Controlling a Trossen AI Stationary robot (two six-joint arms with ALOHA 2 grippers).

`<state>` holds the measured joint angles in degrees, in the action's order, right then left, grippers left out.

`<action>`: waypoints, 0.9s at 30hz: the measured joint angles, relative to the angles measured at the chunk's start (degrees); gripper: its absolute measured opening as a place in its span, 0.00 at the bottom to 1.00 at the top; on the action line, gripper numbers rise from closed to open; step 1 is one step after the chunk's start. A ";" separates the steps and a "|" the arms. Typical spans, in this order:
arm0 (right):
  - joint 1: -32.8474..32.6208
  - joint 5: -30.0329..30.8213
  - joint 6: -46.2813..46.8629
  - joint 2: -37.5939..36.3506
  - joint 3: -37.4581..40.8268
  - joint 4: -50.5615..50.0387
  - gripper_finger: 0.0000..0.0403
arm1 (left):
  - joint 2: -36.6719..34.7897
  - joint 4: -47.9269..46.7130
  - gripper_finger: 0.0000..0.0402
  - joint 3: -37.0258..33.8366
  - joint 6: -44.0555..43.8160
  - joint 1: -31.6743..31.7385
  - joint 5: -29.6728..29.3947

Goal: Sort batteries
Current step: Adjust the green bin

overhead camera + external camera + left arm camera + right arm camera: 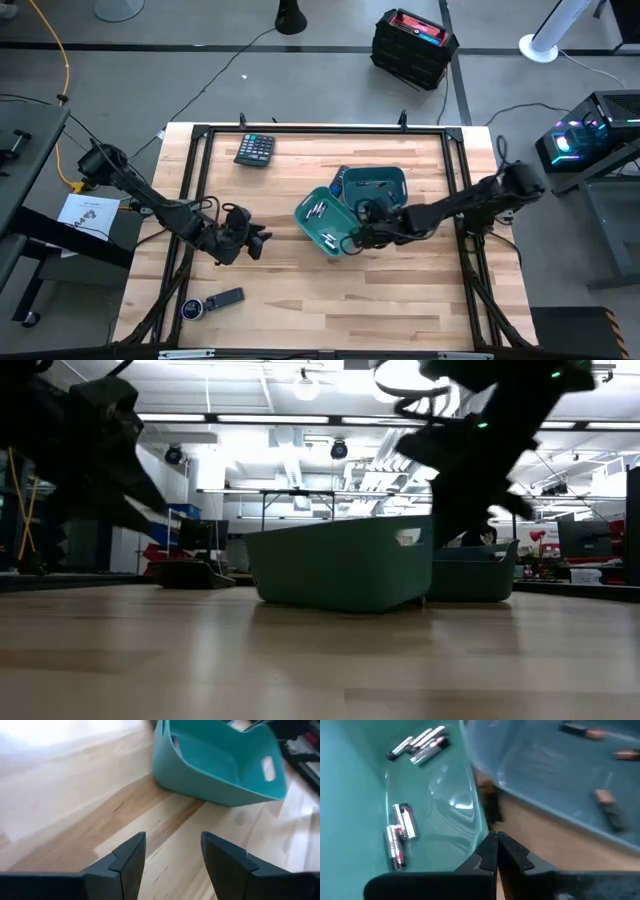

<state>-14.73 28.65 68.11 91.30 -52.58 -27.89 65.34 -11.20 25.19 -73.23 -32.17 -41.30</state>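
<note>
Left hand (255,242): it hangs over bare wood at the left of the table, well apart from both bins. Its two dark fingers (127,857) stand apart with nothing between them. I judge this arm is only waiting.
Table (280,310): pale wooden planks with visible grain, inside a dark metal frame.
Small things on the table: a dark calculator (254,149) lies near the far left corner, and a long black remote control (226,297) near the front left, with a small round object (191,308) beside it. I think they are not part of the sorting.
Near bin (322,222): teal plastic, smooth and a little shiny, with rounded corners. It stands turned at an angle and touches the second bin.
Batteries (417,745): thin silvery cylinders. One group lies in a corner of the near bin and another group by its wall, on the flat floor where they cannot roll away.
Far bin (375,186): darker blue-grey plastic. In the right wrist view a few darker, brownish batteries (607,800) lie spread on its floor, so the two kinds seem already separated.
Right hand (352,238): it is at the rim of the near bin, where the two bins meet. Its fingertips are pressed together and hold that rim.
</note>
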 joint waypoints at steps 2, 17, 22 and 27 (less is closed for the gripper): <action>0.29 -1.61 -2.12 2.85 -1.53 4.28 0.00 | -0.23 -1.37 0.45 0.00 -2.20 -0.30 1.06; 3.22 -6.44 -20.05 20.43 -28.59 5.48 0.00 | -15.09 -16.26 0.45 0.00 0.31 -2.14 -1.47; 2.33 -2.03 -23.34 16.09 -32.69 -13.31 0.00 | -19.37 -20.38 0.45 0.04 0.35 -3.08 -2.30; -0.91 -2.47 -16.87 10.58 -26.46 -22.97 0.00 | -19.83 -20.55 0.45 0.02 0.64 -3.58 -4.01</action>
<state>-15.64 26.19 51.24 101.88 -79.05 -50.87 45.51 -31.74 25.21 -72.59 -35.75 -45.31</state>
